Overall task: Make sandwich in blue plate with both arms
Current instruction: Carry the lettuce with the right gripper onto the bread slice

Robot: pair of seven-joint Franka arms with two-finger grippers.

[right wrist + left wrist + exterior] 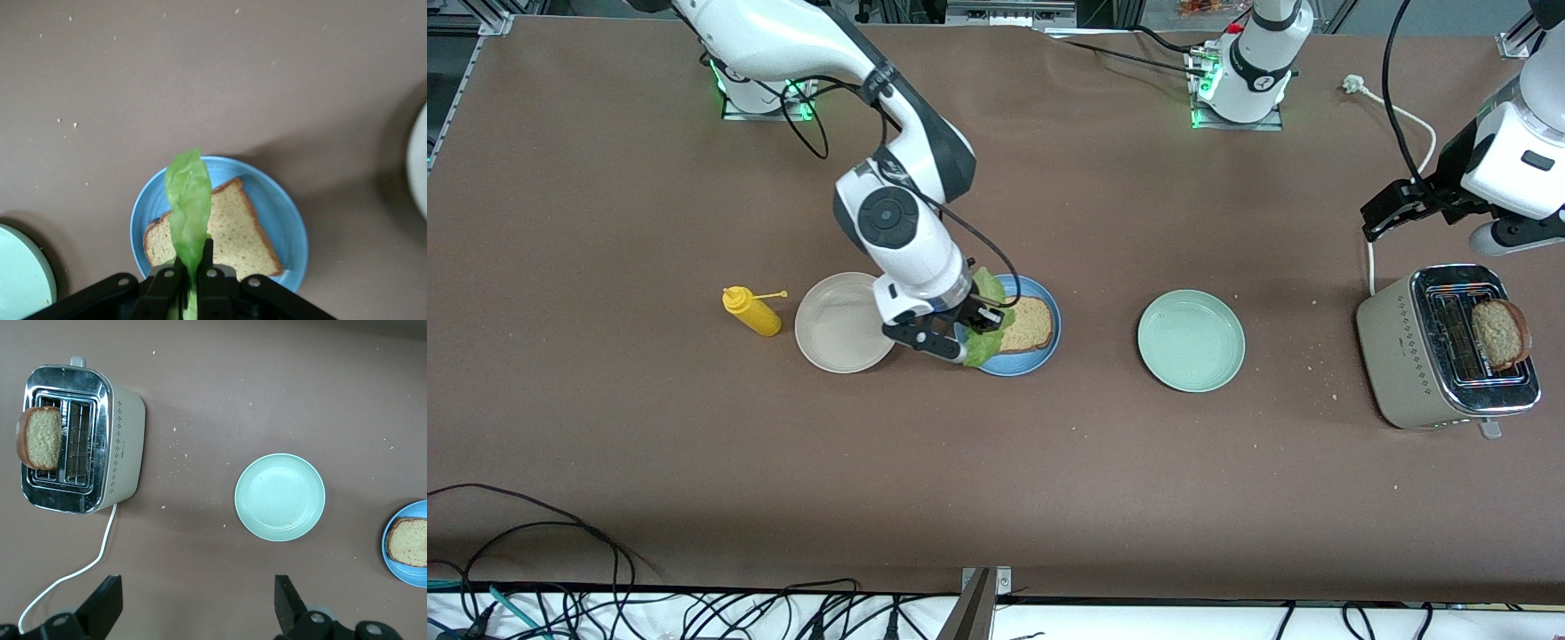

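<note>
Over the blue plate, the right gripper hung with its fingers clamped on a lettuce leaf. One bread slice lay flat in that plate, inside the rim (blue margin showed around most of its crust in the right wrist view). The leaf hung above the slice's edge toward the right arm's end of the table. A beige plate sat just beside the blue plate on that same end, with little room between the two rims, and a yellow bottle stood near the beige plate. A mint plate lay well apart from the blue plate, toward the left arm's end, with bare table between them. A toaster stood near the table's edge at that end, a second slice sticking up from one slot. The left gripper waited above the table beside the toaster, fingers spread wide and holding nothing.
</note>
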